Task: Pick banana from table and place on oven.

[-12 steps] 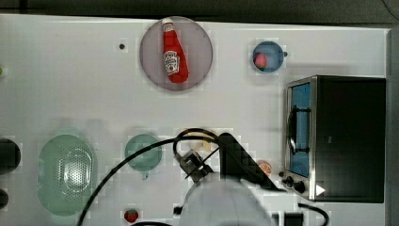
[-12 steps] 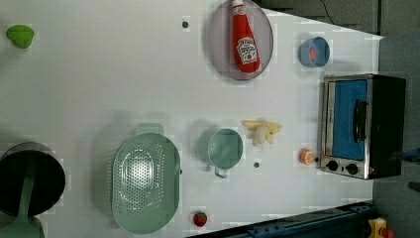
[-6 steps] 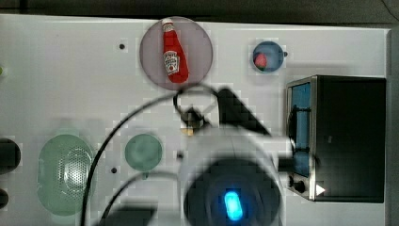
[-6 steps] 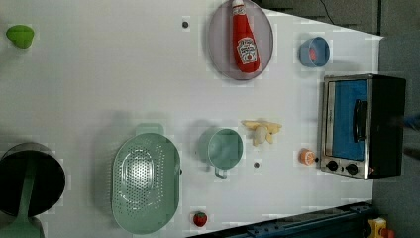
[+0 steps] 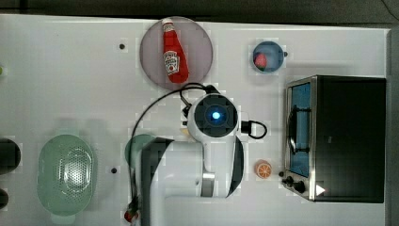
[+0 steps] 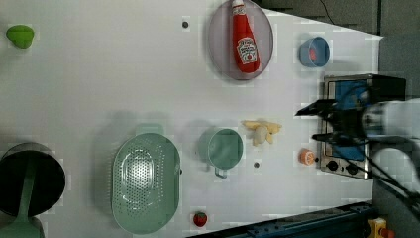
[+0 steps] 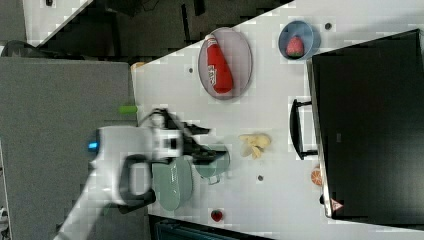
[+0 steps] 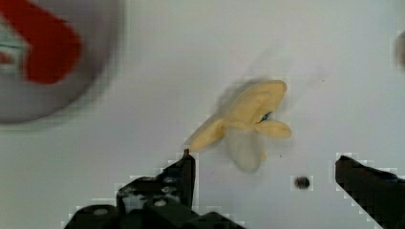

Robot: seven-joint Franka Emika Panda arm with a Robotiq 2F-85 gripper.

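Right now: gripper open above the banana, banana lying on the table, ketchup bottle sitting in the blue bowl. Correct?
One error: the ketchup bottle lies on the round grey plate, not in the blue bowl, which holds a small red item; the left view shows this. The rest stands: the gripper is open above the banana, which lies on the table, as the wrist view shows.

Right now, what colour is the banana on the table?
Pale cream-yellow with a whitish stub; the banana shows best in the wrist view, lying on the white table.
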